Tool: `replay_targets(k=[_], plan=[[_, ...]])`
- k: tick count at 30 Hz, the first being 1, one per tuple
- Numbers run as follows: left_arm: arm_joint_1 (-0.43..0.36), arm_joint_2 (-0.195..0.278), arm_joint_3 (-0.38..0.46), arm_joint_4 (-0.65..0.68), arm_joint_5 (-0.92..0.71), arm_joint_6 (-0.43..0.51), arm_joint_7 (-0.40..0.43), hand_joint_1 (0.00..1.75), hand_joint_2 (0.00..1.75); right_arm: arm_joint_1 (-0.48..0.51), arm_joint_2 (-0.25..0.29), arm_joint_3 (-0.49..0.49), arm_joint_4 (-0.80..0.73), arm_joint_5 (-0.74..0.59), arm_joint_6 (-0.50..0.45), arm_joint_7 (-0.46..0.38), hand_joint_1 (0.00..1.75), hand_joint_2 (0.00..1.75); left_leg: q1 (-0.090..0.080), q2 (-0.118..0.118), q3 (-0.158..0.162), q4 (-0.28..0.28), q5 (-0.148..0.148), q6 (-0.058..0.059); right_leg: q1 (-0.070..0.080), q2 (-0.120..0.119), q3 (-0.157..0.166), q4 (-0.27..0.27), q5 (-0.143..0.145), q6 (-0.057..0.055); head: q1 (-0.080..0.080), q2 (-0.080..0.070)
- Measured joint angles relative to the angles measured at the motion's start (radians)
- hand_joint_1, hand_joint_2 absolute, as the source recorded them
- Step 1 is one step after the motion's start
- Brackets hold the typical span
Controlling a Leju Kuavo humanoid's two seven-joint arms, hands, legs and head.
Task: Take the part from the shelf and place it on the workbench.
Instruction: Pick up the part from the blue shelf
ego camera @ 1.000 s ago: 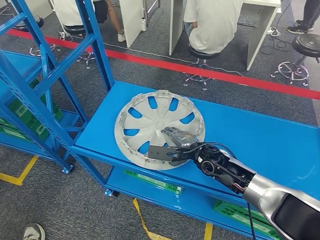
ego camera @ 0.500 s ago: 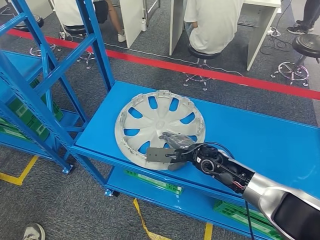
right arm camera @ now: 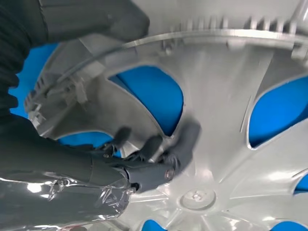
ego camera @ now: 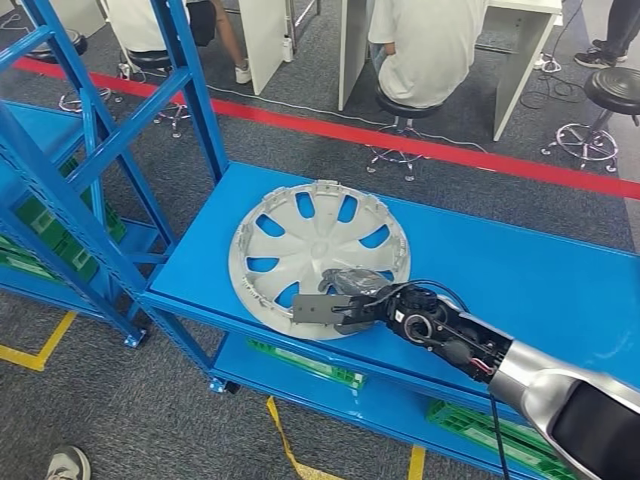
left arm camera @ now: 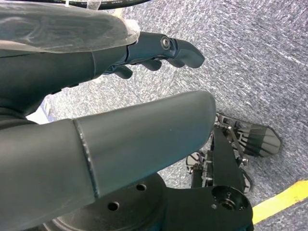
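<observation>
My left hand [left arm camera: 160, 53] hangs above grey carpet with nothing in its loosely curled fingers, while the silver hubcap [ego camera: 317, 250] lies flat on the blue tabletop [ego camera: 513, 270], its near rim under my open right hand [ego camera: 343, 295].

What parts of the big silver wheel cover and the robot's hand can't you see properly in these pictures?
- Near rim of the round silver plastic wheel cover: head view, hidden by the robot's right hand.
- Whether that hand's fingers touch the cover: right wrist view, blurred.
- Far side of the cover: right wrist view, cut off by the picture's edge.
- Underside of the cover: hidden against the blue metal shelf.
</observation>
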Motion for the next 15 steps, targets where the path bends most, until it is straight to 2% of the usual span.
replay_targets(k=[2, 15], plan=[[0.000, 0.000, -0.002, 0.000, 0.000, 0.000, 0.000, 0.00, 0.00, -0.001, -0.002, 0.004, -0.004, -0.001, 0.001, 0.000, 1.75, 1.75, 0.000, 0.000, 0.000, 0.000, 0.000, 0.000, 0.000, 0.000, 0.000, 0.000, 0.000, 0.000, -0.001, 0.000], [0.001, 0.000, -0.004, 0.000, 0.005, 0.000, 0.000, 0.00, 0.00, 0.001, -0.009, 0.036, -0.024, -0.004, -0.001, -0.001, 1.75, 1.75, 0.000, -0.001, 0.000, 0.000, 0.000, 0.000, 0.000, 0.000, 0.001, 0.000, 0.000, 0.000, 0.000, 0.000]])
